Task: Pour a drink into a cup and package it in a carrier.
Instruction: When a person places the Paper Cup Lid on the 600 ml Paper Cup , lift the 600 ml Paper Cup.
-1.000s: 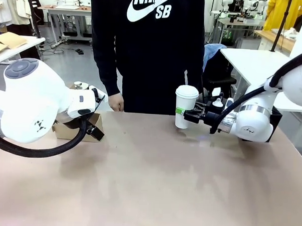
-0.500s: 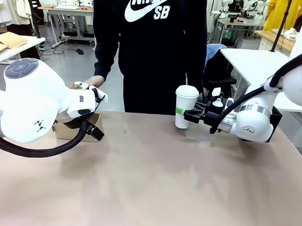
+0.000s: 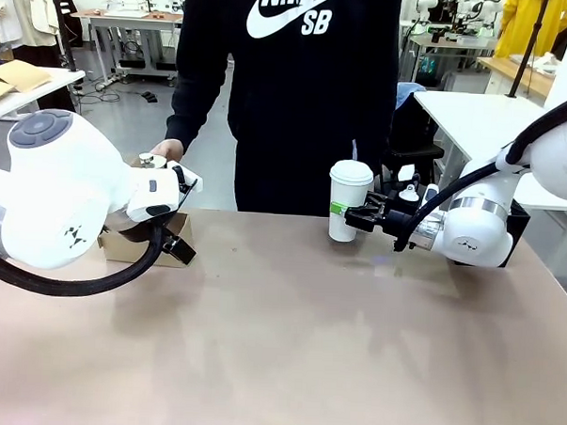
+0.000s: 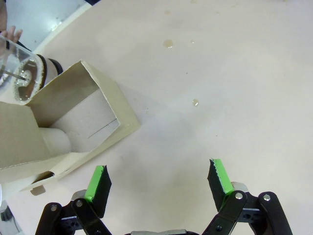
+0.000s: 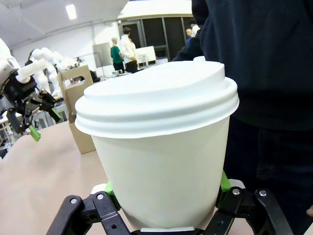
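Two tools are showing: the right tool point(image 3: 346, 216) is gripping the lidded white cup point(image 3: 349, 192) near the far edge of the bench point(image 3: 287, 354). The left tool point(image 4: 159, 178) is hovering wide open just beside the brown carrier point(image 4: 73, 117), which is standing near the far left corner.

A person point(image 3: 298, 100) in a black sweatshirt stands behind the beige table point(image 3: 287, 344), which carries several small droplets point(image 4: 168, 43).
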You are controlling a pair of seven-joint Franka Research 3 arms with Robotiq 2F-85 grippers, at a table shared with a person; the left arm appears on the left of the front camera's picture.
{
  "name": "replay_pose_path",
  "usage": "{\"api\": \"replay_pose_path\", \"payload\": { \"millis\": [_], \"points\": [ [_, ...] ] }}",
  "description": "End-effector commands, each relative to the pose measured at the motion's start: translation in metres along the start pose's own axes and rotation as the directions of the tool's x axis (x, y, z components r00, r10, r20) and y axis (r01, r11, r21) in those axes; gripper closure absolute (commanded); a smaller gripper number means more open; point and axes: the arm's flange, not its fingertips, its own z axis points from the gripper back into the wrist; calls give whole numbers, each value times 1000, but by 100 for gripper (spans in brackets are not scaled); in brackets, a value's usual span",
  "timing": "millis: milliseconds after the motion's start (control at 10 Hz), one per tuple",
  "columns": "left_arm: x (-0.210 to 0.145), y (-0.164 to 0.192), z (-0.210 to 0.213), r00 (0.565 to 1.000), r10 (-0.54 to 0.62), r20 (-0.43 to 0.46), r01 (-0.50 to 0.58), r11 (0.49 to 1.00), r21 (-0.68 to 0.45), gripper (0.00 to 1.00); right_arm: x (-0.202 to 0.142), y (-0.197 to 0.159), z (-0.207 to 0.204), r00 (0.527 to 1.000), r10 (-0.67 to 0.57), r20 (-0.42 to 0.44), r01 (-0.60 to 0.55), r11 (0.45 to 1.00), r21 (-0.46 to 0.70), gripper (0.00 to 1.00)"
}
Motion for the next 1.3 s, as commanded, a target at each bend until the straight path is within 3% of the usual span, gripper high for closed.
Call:
{"api": "replay_pose_path", "payload": {
  "millis": [0,500,700,900,1100,1200],
  "points": [
    [0,0,0,1000,0,1,0,1000,-1,0,0,0,0,1000,0,0,0,1000,0,19],
    [0,0,0,1000,0,1,0,1000,-1,0,139,65,0,999,33,1,-33,997,71,19],
    [0,0,0,1000,0,1,0,1000,-1,0,200,115,4,1000,30,5,-30,990,139,19],
    [0,0,0,1000,0,1,0,1000,-1,0,233,149,1,999,49,3,-49,987,155,19],
    [0,0,0,1000,0,1,0,1000,-1,0,247,153,-10,999,42,2,-41,986,160,19],
    [0,0,0,1000,0,1,0,1000,-1,0,245,151,-16,1000,-1,-31,8,977,214,19]
  ]
}}
